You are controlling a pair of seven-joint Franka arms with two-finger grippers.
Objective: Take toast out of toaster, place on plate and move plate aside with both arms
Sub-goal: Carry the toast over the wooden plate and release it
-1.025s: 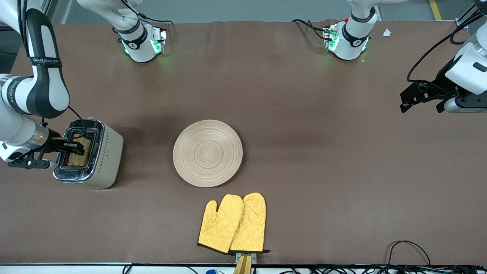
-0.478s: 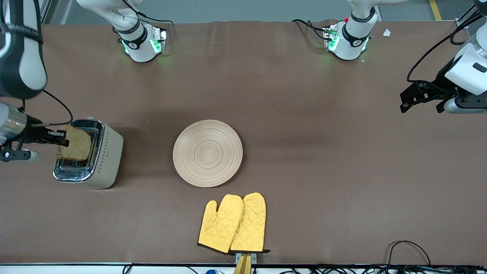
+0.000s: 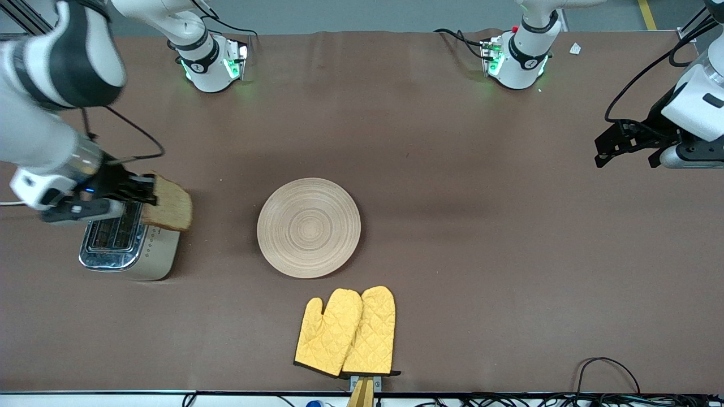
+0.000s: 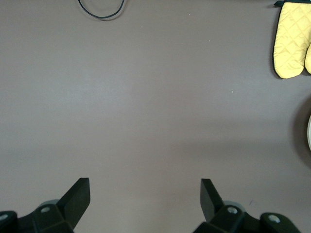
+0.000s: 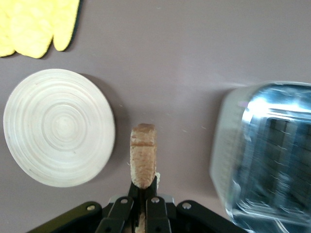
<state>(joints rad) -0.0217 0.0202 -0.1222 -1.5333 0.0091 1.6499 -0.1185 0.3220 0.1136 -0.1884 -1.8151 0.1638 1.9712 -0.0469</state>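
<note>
Clamped on the toast (image 3: pixel 168 210), our right gripper (image 3: pixel 148 191) holds it up over the plate-side edge of the toaster (image 3: pixel 129 246). We see the plate (image 3: pixel 309 228) beside the toaster, bare. Our left gripper (image 3: pixel 628 148) waits spread open, well apart from the toaster.
</note>
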